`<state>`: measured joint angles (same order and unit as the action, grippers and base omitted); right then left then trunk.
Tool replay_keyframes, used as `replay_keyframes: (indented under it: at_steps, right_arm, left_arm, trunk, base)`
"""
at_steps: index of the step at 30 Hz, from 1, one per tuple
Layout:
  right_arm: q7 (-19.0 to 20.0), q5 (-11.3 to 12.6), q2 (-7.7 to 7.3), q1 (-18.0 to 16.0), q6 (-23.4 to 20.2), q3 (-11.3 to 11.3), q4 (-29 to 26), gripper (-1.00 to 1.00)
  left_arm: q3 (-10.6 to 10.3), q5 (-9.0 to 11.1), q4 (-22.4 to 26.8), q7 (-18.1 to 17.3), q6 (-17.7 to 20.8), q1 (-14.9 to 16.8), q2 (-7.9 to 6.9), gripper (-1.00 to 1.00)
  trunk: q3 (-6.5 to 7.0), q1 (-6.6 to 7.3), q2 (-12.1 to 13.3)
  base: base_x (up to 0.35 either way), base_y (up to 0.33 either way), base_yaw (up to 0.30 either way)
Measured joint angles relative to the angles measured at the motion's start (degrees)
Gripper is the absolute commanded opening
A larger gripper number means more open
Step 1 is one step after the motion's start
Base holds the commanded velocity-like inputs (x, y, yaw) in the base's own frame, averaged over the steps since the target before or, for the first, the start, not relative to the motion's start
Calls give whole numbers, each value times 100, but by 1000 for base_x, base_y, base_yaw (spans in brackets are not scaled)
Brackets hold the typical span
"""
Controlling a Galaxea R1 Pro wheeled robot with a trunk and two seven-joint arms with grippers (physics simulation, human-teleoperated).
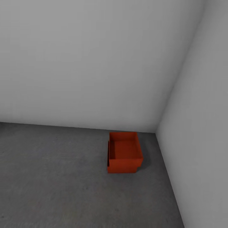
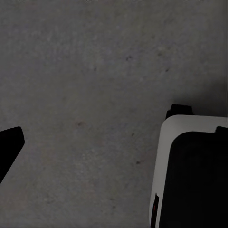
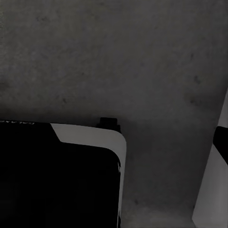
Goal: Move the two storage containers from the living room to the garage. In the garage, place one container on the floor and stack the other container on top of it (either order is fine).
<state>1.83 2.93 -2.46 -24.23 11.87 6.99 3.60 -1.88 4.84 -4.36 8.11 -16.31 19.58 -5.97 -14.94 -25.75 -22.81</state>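
Observation:
Two orange-red storage containers stand stacked on the dark grey garage floor [image 1: 57,177] near the corner of the white walls. The upper container [image 1: 125,148] is open-topped and empty, and sits slightly right of the lower container [image 1: 122,167], whose rim peeks out on the left. In the left wrist view one dark fingertip [image 2: 9,147] of my left gripper [image 2: 111,152] shows at the edge over bare concrete. In the right wrist view a dark fingertip [image 3: 221,142] of my right gripper [image 3: 118,142] shows likewise. Nothing lies between the fingers of either gripper.
White walls meet in a corner just behind and right of the stack; the right wall [image 1: 202,133] runs close beside it. My own white-and-black base [image 2: 190,166] shows in the left wrist view, and the base [image 3: 61,175] shows in the right wrist view too. Concrete stretches left of the stack.

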Motion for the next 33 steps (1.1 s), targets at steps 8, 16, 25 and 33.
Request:
replay_keyframes:
  at_steps: [8,16,25,33]
  right_arm:
    - [0,0,0,0,0,0,2,100]
    - [0,0,0,0,0,0,0,100]
    - [0,0,0,0,0,0,0,100]
    - [0,0,0,0,0,0,0,100]
  left_arm:
    - [0,-3,0,2,13,0,15,100]
    - [-1,-6,1,-52,27,0,143,100]
    - [0,-5,5,-38,26,0,180,100]
    - [-1,-6,2,-50,44,0,409,100]
  trunk:
    - [0,0,0]
    - [0,0,0]
    - [0,0,0]
    - [0,0,0]
  base:
    - [0,0,0]
    - [0,0,0]
    - [0,0,0]
    - [0,0,0]
